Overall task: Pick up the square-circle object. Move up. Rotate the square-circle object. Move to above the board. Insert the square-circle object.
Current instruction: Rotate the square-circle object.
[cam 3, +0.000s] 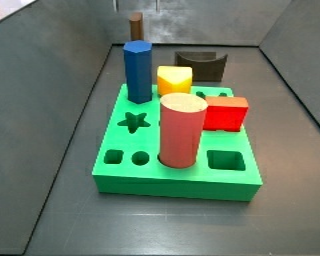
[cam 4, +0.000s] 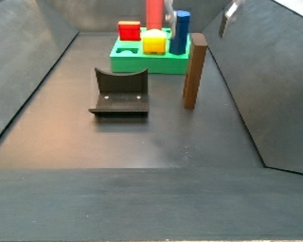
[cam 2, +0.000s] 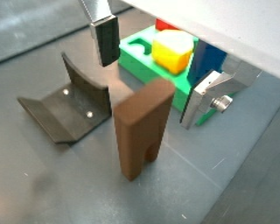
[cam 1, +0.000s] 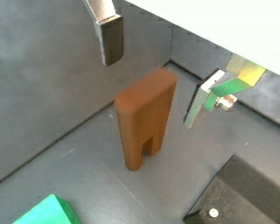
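Open gripper [cam 1: 157, 72] straddling the square-circle object [cam 1: 145, 122], fixture [cam 2: 67, 108] beside.

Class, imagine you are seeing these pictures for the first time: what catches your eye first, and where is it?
Most striking is the bright green board at the middle of the floor, crowded with a pink-red cylinder, a blue prism and red and yellow blocks. Apart from it, the tall brown square-circle object stands upright on the floor, with the open gripper poised around its top.

Matt wood-brown square-circle object [cam 2: 143, 127] stands between the open gripper's [cam 2: 154, 70] brushed-metal fingers [cam 2: 205, 99], beside the glossy green board [cam 3: 176, 165].
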